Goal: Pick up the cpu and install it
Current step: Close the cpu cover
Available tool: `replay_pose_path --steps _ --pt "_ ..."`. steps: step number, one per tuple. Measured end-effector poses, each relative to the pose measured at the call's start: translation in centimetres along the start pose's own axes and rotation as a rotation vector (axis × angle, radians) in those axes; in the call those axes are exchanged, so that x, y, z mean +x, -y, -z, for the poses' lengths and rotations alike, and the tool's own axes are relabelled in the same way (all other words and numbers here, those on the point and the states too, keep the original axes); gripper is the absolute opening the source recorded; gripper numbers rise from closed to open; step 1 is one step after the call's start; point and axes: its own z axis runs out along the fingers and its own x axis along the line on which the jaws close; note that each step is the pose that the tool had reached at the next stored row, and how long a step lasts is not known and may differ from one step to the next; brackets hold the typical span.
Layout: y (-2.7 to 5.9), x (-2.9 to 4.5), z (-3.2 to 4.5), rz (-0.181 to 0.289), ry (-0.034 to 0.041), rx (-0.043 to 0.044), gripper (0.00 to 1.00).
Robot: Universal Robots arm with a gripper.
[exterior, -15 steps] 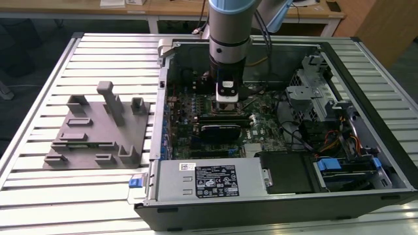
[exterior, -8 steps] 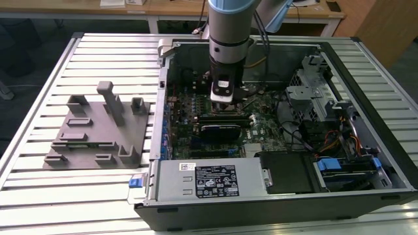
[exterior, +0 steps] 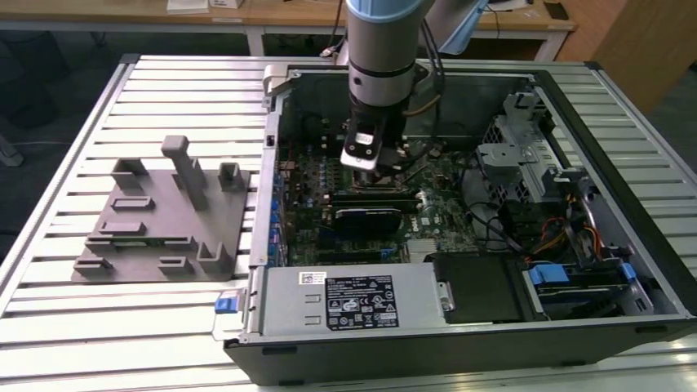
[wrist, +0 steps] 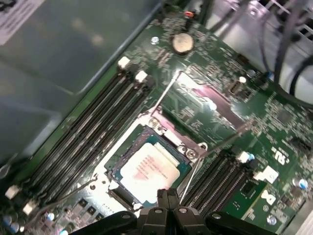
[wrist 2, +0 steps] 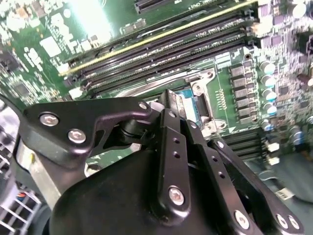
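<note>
Silvery cpu (wrist: 149,171) just beneath end effector (wrist: 167,197)

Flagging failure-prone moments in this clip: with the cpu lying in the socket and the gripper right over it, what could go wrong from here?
1. The gripper, fingers together, sits at the edge of the cpu. A sideways drag could tip the chip in the socket.
2. The retention plate stands open, so nothing appears to clamp the cpu. A bump might unseat it.

place: robotics lab | slatted metal bench (exterior: 65,327) | open computer case (exterior: 458,347) | wooden desks (exterior: 283,18) behind
</note>
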Motion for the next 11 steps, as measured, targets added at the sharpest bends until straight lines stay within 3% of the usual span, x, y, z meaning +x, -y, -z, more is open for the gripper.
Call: replay_pose_path --steps 11 --pt "0.01 0.00 -0.09 -0.199 0.0177 0.0021 0.11"
